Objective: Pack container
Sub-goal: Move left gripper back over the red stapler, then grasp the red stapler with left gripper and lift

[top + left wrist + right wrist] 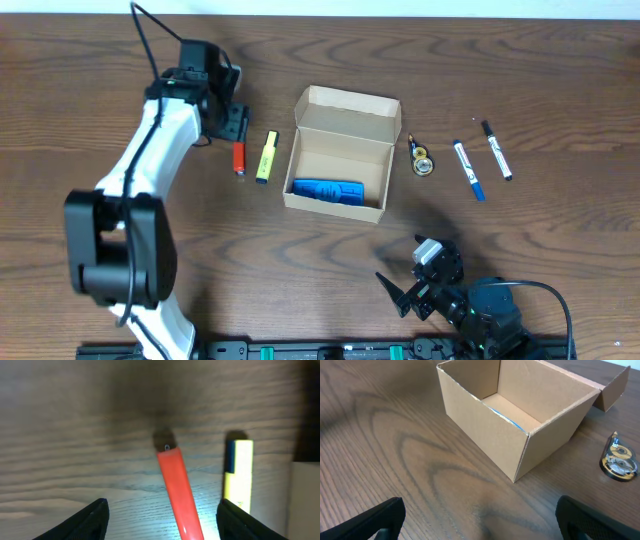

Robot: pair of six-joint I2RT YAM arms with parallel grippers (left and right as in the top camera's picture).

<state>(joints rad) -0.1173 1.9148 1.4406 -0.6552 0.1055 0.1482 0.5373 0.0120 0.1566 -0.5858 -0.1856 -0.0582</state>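
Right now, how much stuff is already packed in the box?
Done: one blue item lies in the open cardboard box. In hand: the open left gripper hovers over the orange marker. To go: yellow highlighter, tape roll, blue-capped pen, black-capped pen. The right gripper is open, empty.

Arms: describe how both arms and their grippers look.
The left arm has glossy white shells between bulky black joints, and a thin cable, black, rises from its wrist. The right arm is mostly black, with a pale block near the wrist and a looped cable beside it. The left gripper and right gripper have plain black tapered fingers.
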